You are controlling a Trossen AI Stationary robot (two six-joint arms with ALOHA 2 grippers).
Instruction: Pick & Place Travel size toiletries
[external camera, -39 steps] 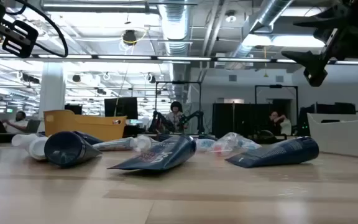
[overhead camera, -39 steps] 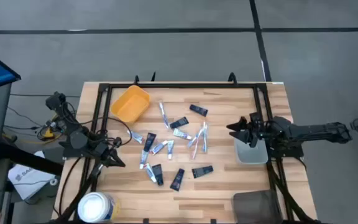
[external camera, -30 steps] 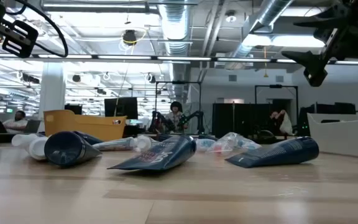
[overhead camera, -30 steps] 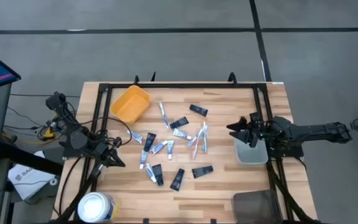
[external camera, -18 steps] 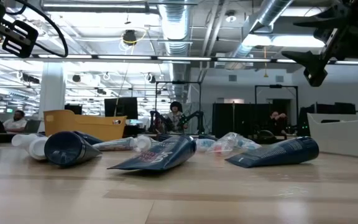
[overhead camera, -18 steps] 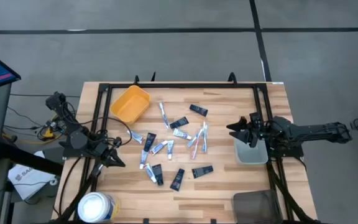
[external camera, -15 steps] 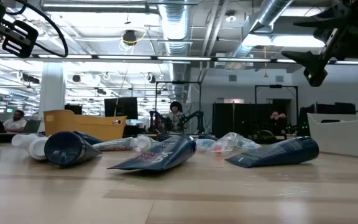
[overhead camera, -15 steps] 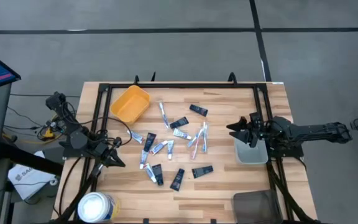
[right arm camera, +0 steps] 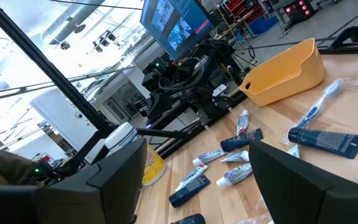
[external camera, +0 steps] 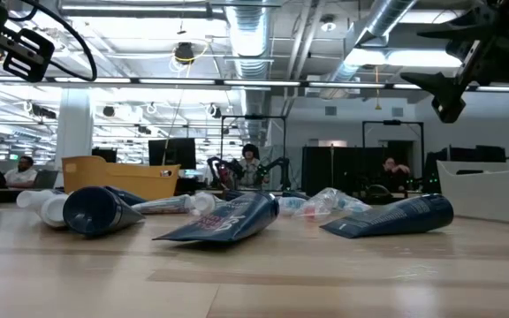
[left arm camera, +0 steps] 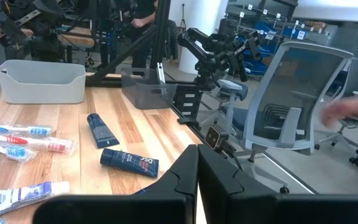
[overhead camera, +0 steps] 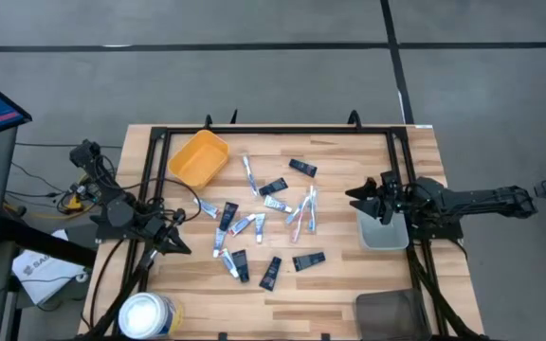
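Pale wooden table (overhead camera: 349, 275) carries the small scattered travel toiletries (overhead camera: 263, 220) at its middle. Right gripper (overhead camera: 360, 199) hovers, fingers spread and empty, over a grey plastic bin (overhead camera: 384, 235); left gripper (overhead camera: 182, 248) rests closed at the table's left edge.

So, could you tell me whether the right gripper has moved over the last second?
No. The right gripper still hovers open at the grey bin's upper-left corner.

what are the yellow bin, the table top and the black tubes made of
Yellow bin: likely moulded plastic, one even colour, rounded rim, slight sheen. Table top: wood, pale planks with visible grain and joints. Black tubes: probably soft plastic, glossy, flattened and crimped at one end.
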